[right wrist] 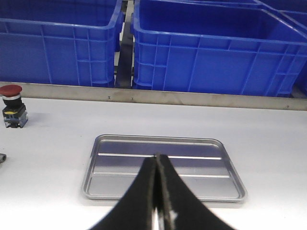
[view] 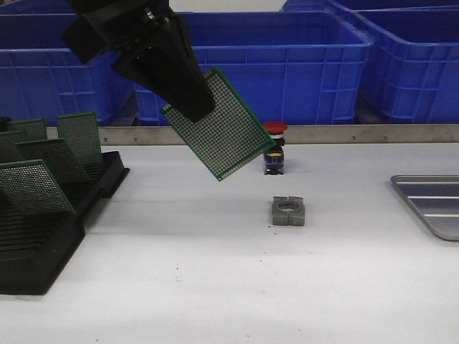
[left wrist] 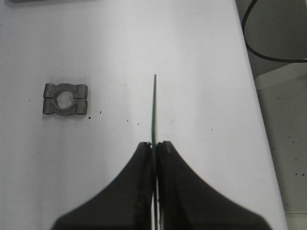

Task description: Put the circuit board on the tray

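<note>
My left gripper (view: 192,107) is shut on a green perforated circuit board (view: 224,130) and holds it tilted, high above the white table, left of centre. In the left wrist view the board (left wrist: 154,108) shows edge-on between the shut fingers (left wrist: 139,167). The grey metal tray (view: 432,204) lies at the right edge of the table, partly cut off. In the right wrist view the tray (right wrist: 110,187) lies empty just ahead of my right gripper (right wrist: 157,156), which is shut and empty. The right gripper does not show in the front view.
A black slotted rack (view: 43,244) with several green boards stands at the left. A grey metal clamp block (view: 288,211) lies mid-table, also in the left wrist view (left wrist: 65,99). A red push button (view: 274,154) stands behind it. Blue crates (view: 287,64) line the back.
</note>
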{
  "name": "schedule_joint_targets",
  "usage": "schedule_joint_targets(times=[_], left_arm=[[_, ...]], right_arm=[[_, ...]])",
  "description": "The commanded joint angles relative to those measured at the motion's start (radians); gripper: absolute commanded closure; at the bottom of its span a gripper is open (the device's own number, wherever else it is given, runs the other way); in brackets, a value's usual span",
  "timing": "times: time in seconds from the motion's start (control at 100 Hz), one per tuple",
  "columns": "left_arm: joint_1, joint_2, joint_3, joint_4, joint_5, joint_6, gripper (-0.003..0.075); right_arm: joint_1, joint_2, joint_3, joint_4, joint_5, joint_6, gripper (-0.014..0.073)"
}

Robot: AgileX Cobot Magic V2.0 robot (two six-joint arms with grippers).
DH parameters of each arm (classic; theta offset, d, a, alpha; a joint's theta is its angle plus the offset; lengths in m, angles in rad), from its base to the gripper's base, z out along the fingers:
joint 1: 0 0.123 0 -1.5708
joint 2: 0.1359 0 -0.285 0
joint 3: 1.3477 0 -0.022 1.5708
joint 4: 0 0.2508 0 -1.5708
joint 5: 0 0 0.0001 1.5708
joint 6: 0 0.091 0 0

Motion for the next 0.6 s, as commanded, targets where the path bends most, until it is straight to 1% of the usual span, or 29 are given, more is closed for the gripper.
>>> schedule_joint_targets(times=[0.0,0.03,0.24,0.3,0.38,0.49,0.54,0.59], left_arm=[[-0.010,-0.042,-0.023,-0.055,-0.009,-0.004,0.0737],[-0.010,-0.042,-0.023,-0.055,-0.009,-0.004,0.0737],[-0.010,-0.042,-0.023,-0.055,-0.009,-0.004,0.0737],[-0.010,-0.042,-0.023,-0.055,-0.009,-0.004,0.0737],[-0.010,-0.042,-0.023,-0.055,-0.009,-0.004,0.0737],[-0.010,-0.042,-0.023,-0.055,-0.009,-0.004,0.0737],[-0.010,-0.042,-0.023,-0.055,-0.009,-0.004,0.0737],[-0.010,-0.042,-0.023,-0.055,-0.009,-0.004,0.0737]], right_arm=[[0.000,0.009,-0.105,-0.003,0.058,-0.005,0.0653],[0.000,0.028,-0.134,-0.003,0.100,-0.005,0.0653],[0.000,0.203,-0.281,-0.002,0.260,-0.005,0.0653],[0.000,0.257,-0.322,0.017,0.300,-0.005,0.0653],[0.000,0.335,-0.376,0.095,0.339,-0.005,0.0653],[0.000,0.430,-0.428,0.203,0.349,-0.005,0.0647],[0.000,0.473,-0.447,0.253,0.350,-0.006,0.0628],[0.000,0.521,-0.464,0.313,0.352,-0.020,0.0590]])
